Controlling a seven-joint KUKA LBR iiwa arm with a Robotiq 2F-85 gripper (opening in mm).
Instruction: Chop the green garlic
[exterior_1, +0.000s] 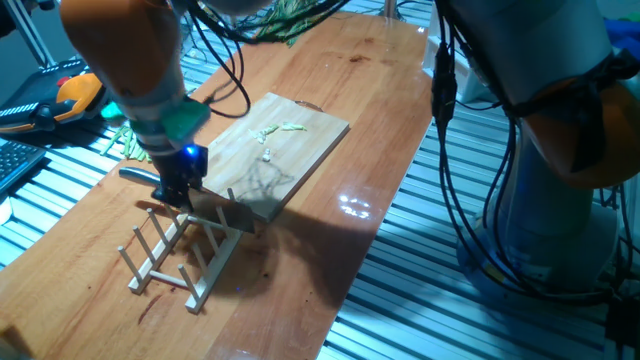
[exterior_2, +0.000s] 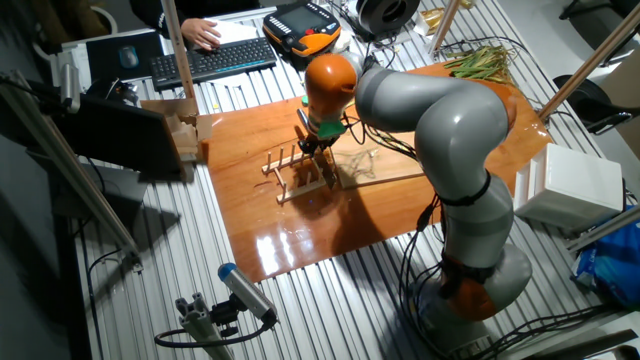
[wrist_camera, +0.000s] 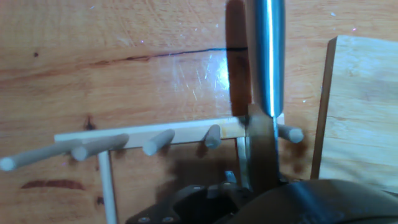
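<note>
Wooden table (exterior_1: 380, 130): your gripper (exterior_1: 172, 190) hangs over the dowel rack (exterior_1: 180, 255), its fingers part open near the knife (wrist_camera: 264, 93), blade (exterior_1: 225, 212) slotted between dowels, presumably for storage. The green garlic (exterior_1: 278, 131) lies as scattered bits on the cutting board (exterior_1: 300, 150), well apart.

I'm looking at a robotics lab bench, slotted aluminium-profile table (exterior_2: 300, 300) under a wooden board, grey and orange industrial arm (exterior_2: 450, 130) with trailing cables, keyboard (exterior_2: 215, 58) and someone's hand at it, teach pendant (exterior_2: 300, 25), metal frame posts
</note>
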